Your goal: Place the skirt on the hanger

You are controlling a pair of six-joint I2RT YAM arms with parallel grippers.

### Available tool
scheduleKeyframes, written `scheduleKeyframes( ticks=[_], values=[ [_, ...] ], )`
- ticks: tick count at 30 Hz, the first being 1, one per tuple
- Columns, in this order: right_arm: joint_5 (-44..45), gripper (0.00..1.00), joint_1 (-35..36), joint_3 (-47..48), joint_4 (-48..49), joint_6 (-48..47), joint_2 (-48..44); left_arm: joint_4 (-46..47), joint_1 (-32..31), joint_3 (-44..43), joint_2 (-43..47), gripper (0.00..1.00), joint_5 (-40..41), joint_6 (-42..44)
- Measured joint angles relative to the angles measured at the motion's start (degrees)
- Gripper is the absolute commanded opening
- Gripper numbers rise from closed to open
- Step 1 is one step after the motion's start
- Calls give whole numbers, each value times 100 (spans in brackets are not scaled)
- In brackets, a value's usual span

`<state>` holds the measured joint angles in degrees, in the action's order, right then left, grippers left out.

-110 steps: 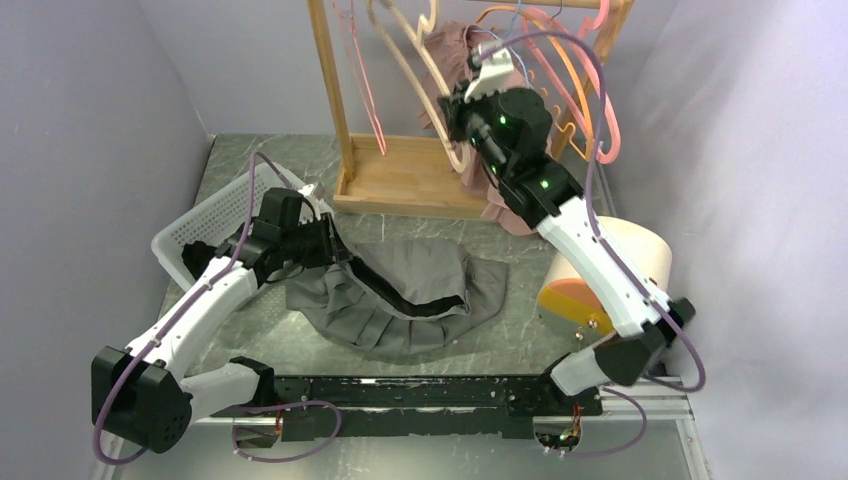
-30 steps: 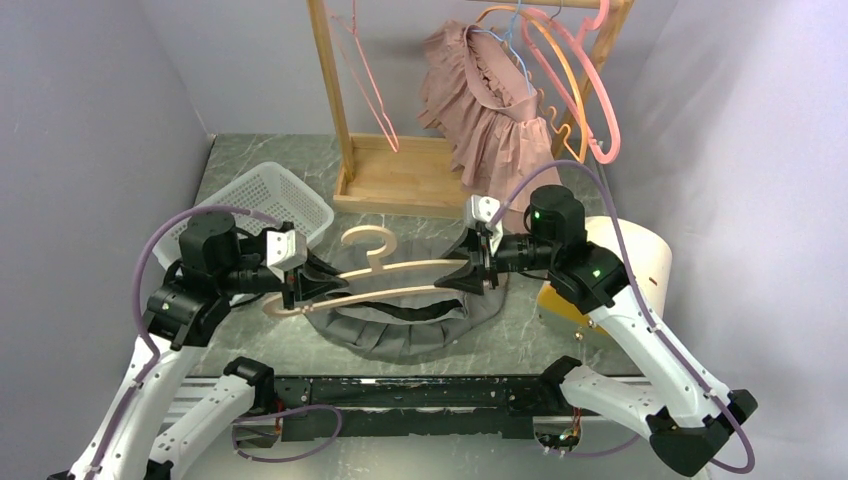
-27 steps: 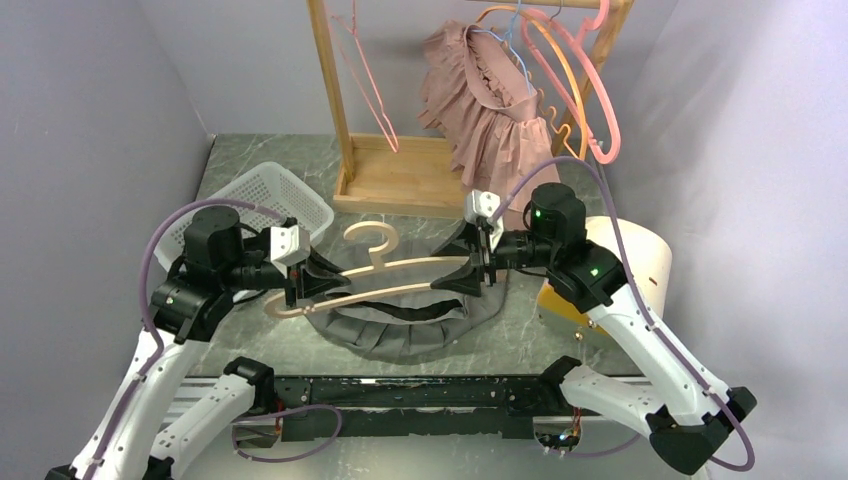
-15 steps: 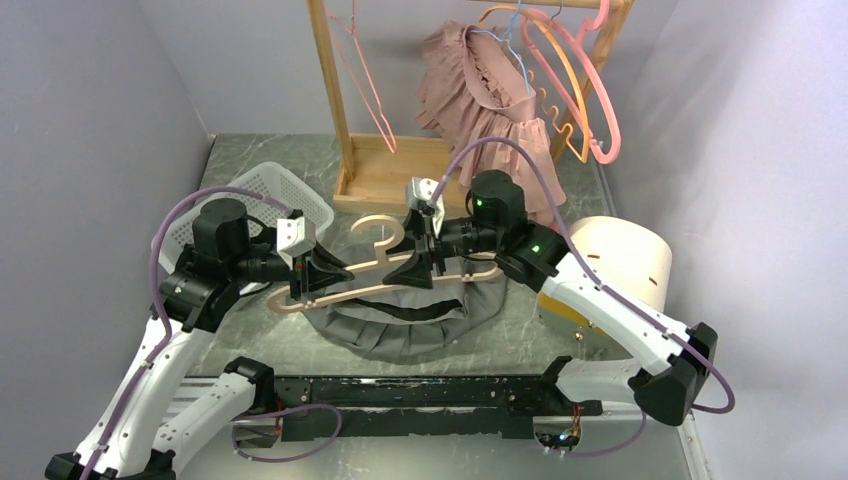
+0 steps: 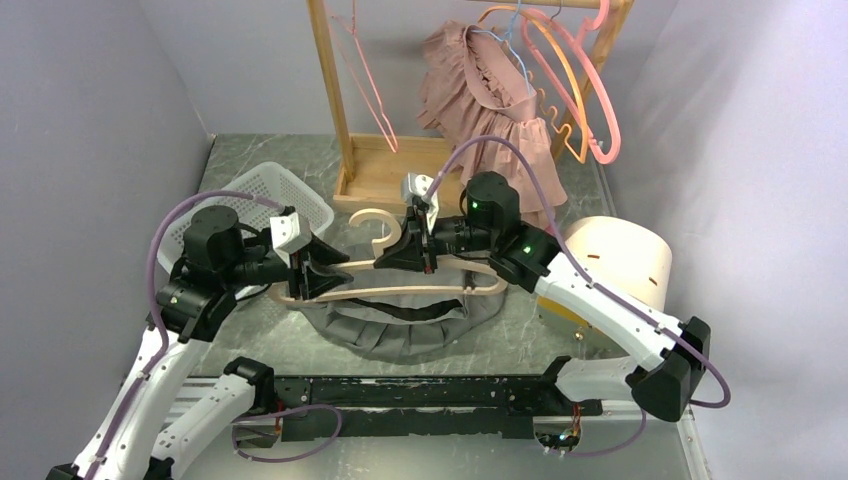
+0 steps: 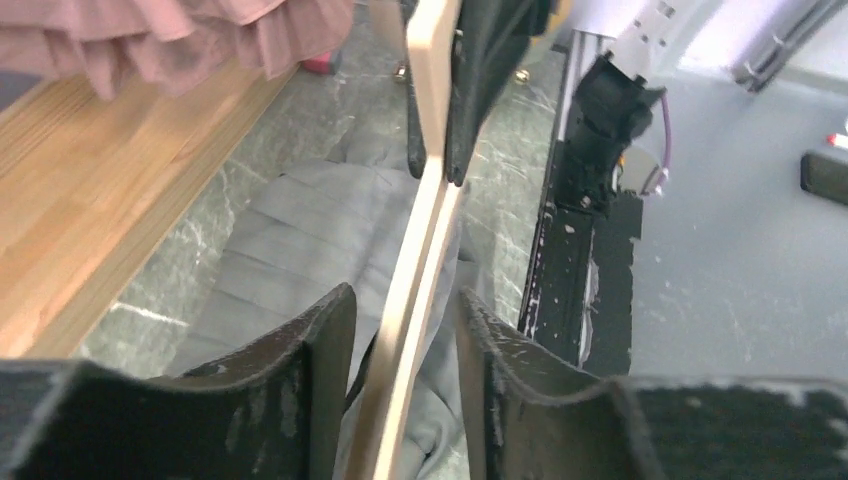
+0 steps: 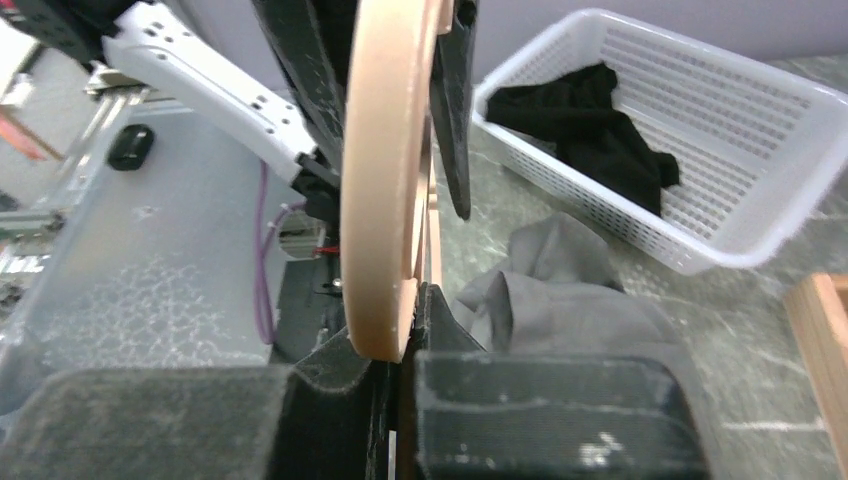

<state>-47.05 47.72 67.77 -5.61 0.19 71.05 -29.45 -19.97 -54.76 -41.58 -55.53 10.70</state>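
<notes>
grey skirt lies crumpled on the table, just below the wooden hanger. right gripper is pinching the hanger near its hook, while the left gripper has its 2 fingers spread loose around the left end.

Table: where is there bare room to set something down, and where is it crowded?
Free: the back left corner of the table, between basket and rack; a strip between skirt and drum. Crowded: the middle, where the hanger is held over the skirt.
</notes>
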Motion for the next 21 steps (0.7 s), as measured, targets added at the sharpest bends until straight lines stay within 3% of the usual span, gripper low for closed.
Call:
scheduleKeyframes(
  ticks=[7, 12, 17, 21],
  values=[
    [1102, 0, 7, -409, -575, -525, -658, 79, 0, 243, 291, 54, 1746, -1283],
    [1646, 0, 2, -695, -1351, -1021, -1777, -732, 0, 245, 280, 52, 3156, -2645],
    [1801, 0, 0, -824, -1947, -1386, -2374, -1869, 0, 190, -422, 49, 3624, -3519],
    [1742, 0, 0, -828, -2284, -1556, -2312, -2131, 0, 542, -857, 50, 3692, -3954]
  ],
)
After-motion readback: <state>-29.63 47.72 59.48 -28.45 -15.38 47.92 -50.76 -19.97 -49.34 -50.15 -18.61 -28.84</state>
